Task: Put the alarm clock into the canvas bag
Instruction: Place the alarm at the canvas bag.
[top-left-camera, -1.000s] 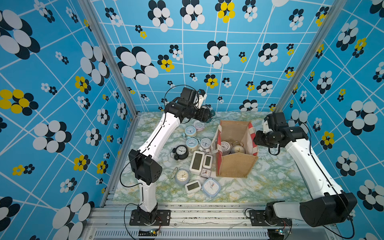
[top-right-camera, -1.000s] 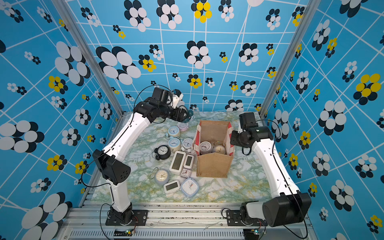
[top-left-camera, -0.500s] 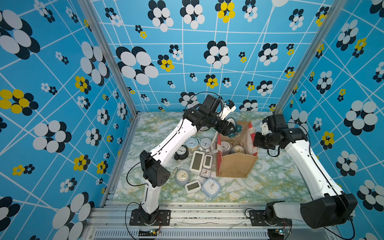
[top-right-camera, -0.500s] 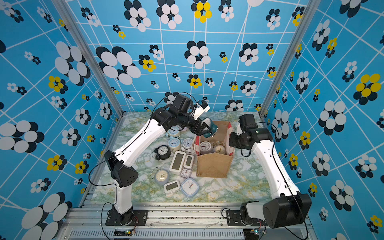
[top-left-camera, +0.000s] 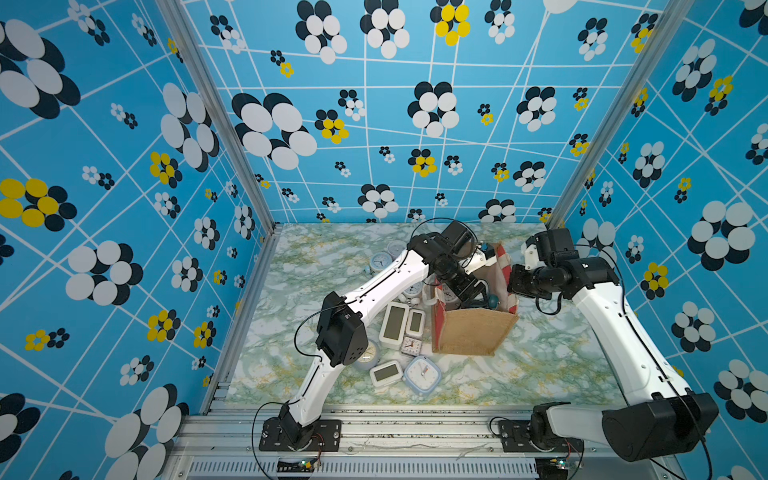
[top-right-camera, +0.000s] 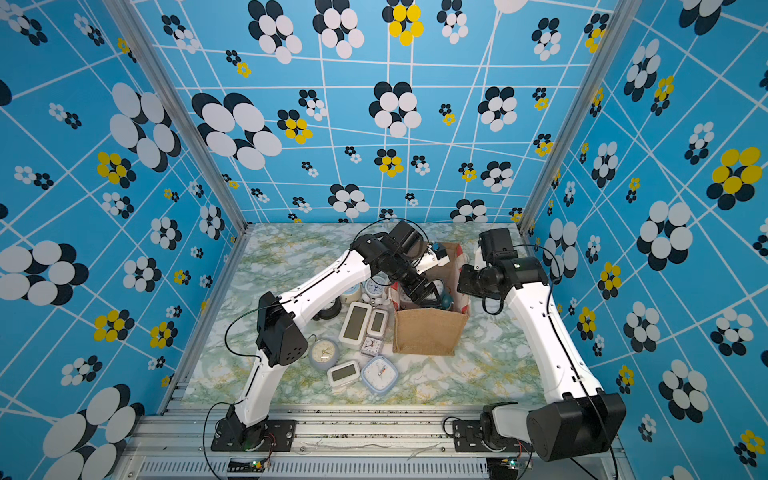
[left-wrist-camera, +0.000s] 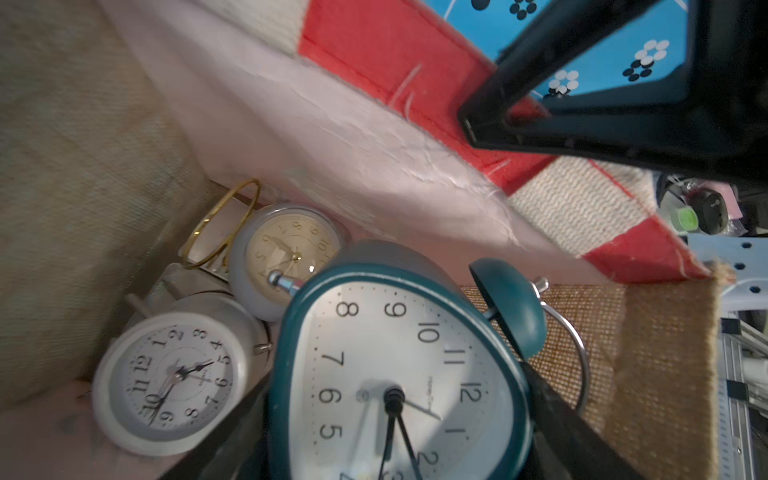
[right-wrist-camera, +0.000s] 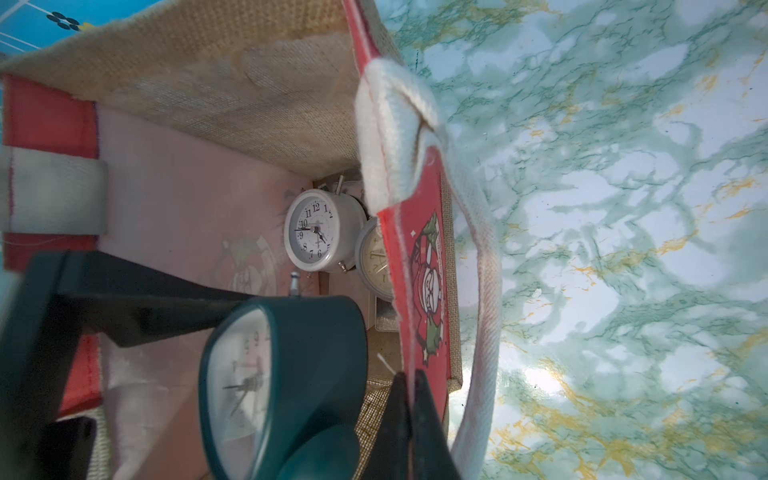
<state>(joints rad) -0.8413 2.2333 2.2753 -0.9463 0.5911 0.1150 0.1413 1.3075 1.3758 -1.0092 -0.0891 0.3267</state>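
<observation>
Top views, bag: In both top views the canvas bag (top-left-camera: 473, 334) is standing open on the marbled surface (top-left-camera: 548, 365), with spare clocks (top-left-camera: 395, 330) lying just beside it.
Top views, hands: The left hand (top-left-camera: 473, 291) is reaching down into the bag's mouth, carrying the teal alarm clock (top-left-camera: 492, 300). The right hand (top-left-camera: 513, 284) is meeting the bag's red side panel (top-left-camera: 505, 270).
Left wrist, clock: The left hand is clamping the teal alarm clock (left-wrist-camera: 395, 374) by its two sides inside the bag. A white clock (left-wrist-camera: 170, 382) and a cream clock (left-wrist-camera: 286, 249) are lying on the bottom beyond it.
Right wrist, rim: The right hand (right-wrist-camera: 411, 407), fingers together, is pinching the red side panel's top edge, seemingly keeping the mouth open.
Progress: The clock is sitting below the rim but is not yet being let go. By my judgement, releasing it and pulling the hand out are what is remaining.
Writing: Only the dial numerals one to twelve are reading clearly, and the small print under the twelve is too tiny to make out. The panel is showing a Santa-in-wreath picture (right-wrist-camera: 430, 286), with no words.
</observation>
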